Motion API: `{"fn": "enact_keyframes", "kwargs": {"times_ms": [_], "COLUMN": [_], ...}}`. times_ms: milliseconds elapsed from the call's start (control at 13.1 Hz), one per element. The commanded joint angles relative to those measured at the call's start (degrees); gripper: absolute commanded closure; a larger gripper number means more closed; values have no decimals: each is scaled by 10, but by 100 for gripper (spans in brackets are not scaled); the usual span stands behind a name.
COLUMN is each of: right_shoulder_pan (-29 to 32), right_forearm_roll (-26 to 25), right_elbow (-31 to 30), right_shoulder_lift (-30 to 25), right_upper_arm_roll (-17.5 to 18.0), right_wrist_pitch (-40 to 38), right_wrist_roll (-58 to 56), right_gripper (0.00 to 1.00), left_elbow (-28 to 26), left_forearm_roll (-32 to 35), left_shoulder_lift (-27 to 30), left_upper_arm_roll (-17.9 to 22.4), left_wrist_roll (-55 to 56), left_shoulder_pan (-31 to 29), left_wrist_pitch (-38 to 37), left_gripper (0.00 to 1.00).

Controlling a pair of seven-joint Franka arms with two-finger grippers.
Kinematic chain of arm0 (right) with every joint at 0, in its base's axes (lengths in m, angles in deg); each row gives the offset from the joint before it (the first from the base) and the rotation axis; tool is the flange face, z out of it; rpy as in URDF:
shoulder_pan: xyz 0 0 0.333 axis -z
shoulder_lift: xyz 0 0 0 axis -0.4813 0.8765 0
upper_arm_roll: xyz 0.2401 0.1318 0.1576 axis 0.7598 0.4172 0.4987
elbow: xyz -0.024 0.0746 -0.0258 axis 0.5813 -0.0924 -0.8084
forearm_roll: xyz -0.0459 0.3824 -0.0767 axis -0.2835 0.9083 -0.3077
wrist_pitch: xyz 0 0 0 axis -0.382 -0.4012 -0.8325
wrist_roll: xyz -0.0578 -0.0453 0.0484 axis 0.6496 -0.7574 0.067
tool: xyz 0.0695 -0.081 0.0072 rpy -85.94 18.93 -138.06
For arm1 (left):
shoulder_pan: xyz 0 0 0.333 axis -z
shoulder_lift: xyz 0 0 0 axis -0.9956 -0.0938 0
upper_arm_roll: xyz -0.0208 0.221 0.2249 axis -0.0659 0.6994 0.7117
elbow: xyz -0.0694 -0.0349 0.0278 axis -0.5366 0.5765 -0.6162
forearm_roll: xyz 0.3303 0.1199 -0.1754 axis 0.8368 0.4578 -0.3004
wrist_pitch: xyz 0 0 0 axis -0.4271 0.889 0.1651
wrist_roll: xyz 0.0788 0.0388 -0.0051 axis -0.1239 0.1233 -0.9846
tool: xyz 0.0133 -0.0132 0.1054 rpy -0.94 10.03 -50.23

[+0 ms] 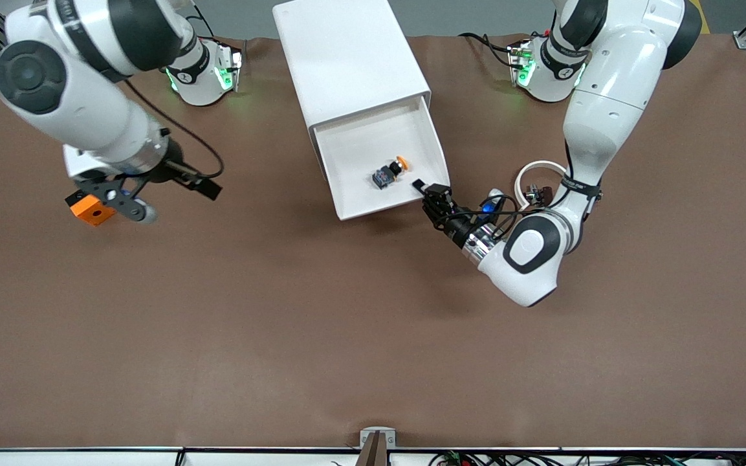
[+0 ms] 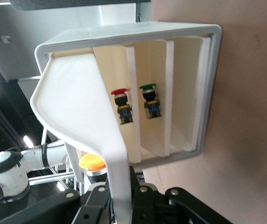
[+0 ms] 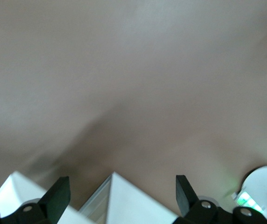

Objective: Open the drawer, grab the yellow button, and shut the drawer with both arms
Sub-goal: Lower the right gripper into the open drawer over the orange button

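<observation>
Front view: left gripper point(image 1: 426, 191) pinching open drawer point(image 1: 382, 165) front edge.

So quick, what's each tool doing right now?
Left tool: shut on the drawer front edge.
Right tool: open, empty, over the table.

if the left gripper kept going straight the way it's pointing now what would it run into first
Probably the drawer itself. The left gripper is already at the drawer's front wall, fingers closed on it. Pushing on, it would drive that wall toward the cabinet; the button lies just inside.
</observation>
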Motion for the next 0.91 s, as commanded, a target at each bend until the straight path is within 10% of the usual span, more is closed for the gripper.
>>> {"fn": "enact_keyframes", "kwargs": {"times_ms": [0, 457, 685, 837], "right_shoulder_pan": [-71, -220, -240, -241], "right_forearm_roll": [19, 12, 11, 12], "right_elbow": [8, 14, 85, 118], "right_shoulder_lift": [0, 71, 150, 183], "right_upper_arm_roll": [-8, -8, -8, -8], "right_wrist_pitch": [20, 145, 153, 153], "right_wrist_roll": [101, 324, 356, 359], "right_gripper": [0, 0, 0, 0], "left_elbow": [29, 45, 46, 46], "left_forearm_roll": [-1, -1, -1, -1], "left_shoulder_lift": [-20, -19, -19, -17], "left_upper_arm_roll": [9, 9, 9, 6], "left_wrist_roll": [-12, -12, -10, -11], "left_shoulder_pan": [-5, -13, -13, -13], "left_wrist_pitch": [34, 34, 34, 34], "left_gripper": [89, 79, 8, 0]}}
